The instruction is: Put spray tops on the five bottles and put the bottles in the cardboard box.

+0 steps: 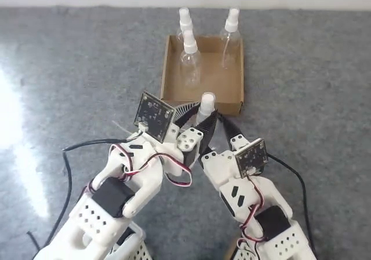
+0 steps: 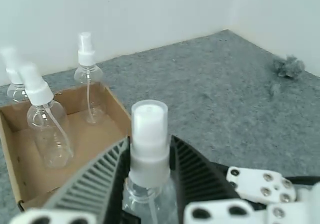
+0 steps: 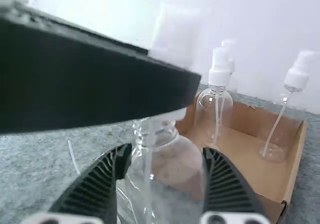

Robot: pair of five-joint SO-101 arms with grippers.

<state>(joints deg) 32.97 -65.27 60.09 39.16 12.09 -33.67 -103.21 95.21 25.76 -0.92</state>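
Bottle (image 3: pixel 165 176) just in front of the cardboard box (image 1: pixel 229 83), body clamped in the right claw (image 3: pixel 165 159), left claw (image 2: pixel 149 151) closed on its spray top (image 2: pixel 148 129). Capping seems under way; next, seat the top firmly, then lift the bottle into the box.

The cardboard box (image 1: pixel 214 77) is brown, shallow and open at the top, and it lies flat. Inside it a left bottle (image 1: pixel 190 63) and a right bottle (image 1: pixel 230 43) stand upright. Both are clear, and each has a white spray top (image 1: pixel 189 38). A third bottle (image 1: pixel 184 18) with the same top stands at the far wall; it is inside too. A fourth bottle (image 3: pixel 165 164), also clear and upright, stands just outside the near wall, and its own cap (image 2: pixel 148 134) sits on the neck.
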